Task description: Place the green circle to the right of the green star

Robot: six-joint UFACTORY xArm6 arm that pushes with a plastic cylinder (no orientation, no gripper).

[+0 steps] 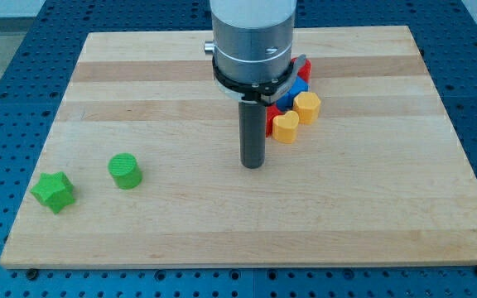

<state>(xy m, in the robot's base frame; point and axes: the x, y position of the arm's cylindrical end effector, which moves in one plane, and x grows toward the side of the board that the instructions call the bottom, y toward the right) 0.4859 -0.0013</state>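
Green blocks are sitting nearest the view's bottom, at the board's (pixel 363 240) lower left. Lowest is the green star (pixel 54 191), a chunky bright-green piece with blunt points, lying close to the board's left edge. At about two o'clock from it, near but apart, the green circle (pixel 125 171) is standing flat as a short ridged cylinder of the same green. It is already lying on the star's right side, so I am judging the placement as largely met, perhaps needing only a small nudge to level it with the star.

Further up, my tip (pixel 252 165) is resting on bare wood near the board's middle, at roughly three o'clock from the circle and well apart from it, touching no block. Being a plain rod, it is neither spreading nor pinching anything.

Beyond it, at about one o'clock, two yellow blocks (pixel 296 117) are huddling with red (pixel 303 64) and blue (pixel 300 85) pieces partly hidden behind the arm, well clear of the task.
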